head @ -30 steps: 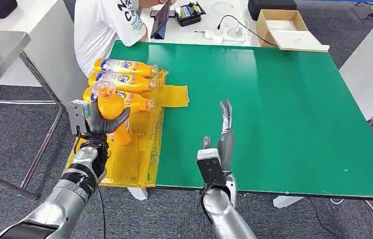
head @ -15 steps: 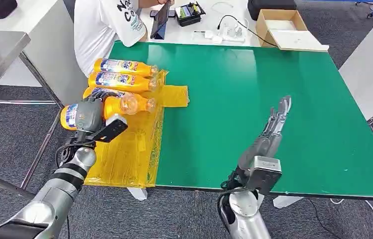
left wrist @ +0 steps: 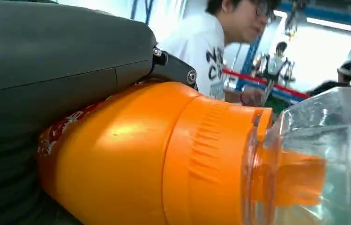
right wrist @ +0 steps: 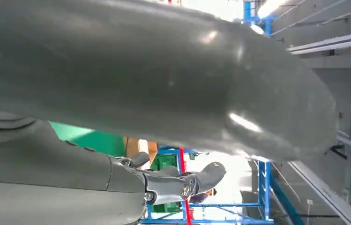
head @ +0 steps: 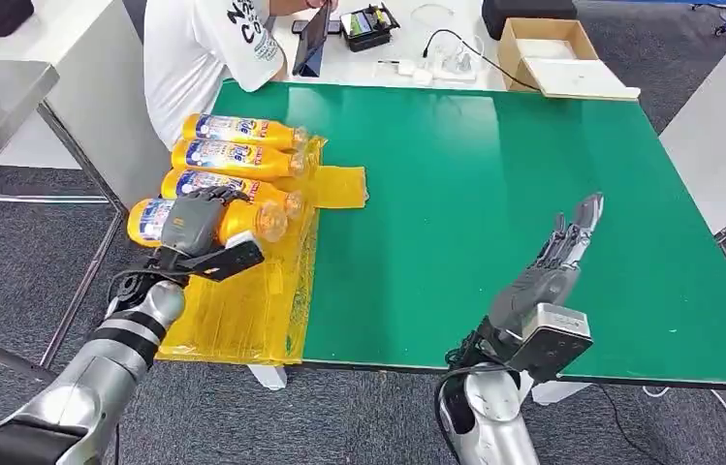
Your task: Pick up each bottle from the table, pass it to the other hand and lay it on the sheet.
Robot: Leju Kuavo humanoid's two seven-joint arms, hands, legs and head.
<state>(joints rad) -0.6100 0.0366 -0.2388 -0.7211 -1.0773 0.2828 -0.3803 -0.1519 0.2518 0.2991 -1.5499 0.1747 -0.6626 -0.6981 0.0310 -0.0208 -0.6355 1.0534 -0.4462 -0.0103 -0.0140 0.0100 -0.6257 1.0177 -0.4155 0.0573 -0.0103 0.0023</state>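
The left hand [head: 196, 221] is wrapped around an orange bottle [head: 208, 222] and holds it on its side. The bottle is over the yellow sheet [head: 242, 300], its clear cap end pointing toward the middle of the green table [head: 494, 194]. I cannot tell if the bottle touches the sheet yet. In the left wrist view the same bottle [left wrist: 164, 159] looks big and sits against the dark hand [left wrist: 47, 61].

Three more orange bottles [head: 233, 155] lie on the sheet, side by side, just beyond the held one, toward the far edge of the table.

The right hand [head: 548, 271] holds nothing. Its fingers are stretched out flat, above the table near the front edge, well apart from the sheet.

A person in a white shirt [head: 205, 48] sits at the far corner of the table, close to the sheet.
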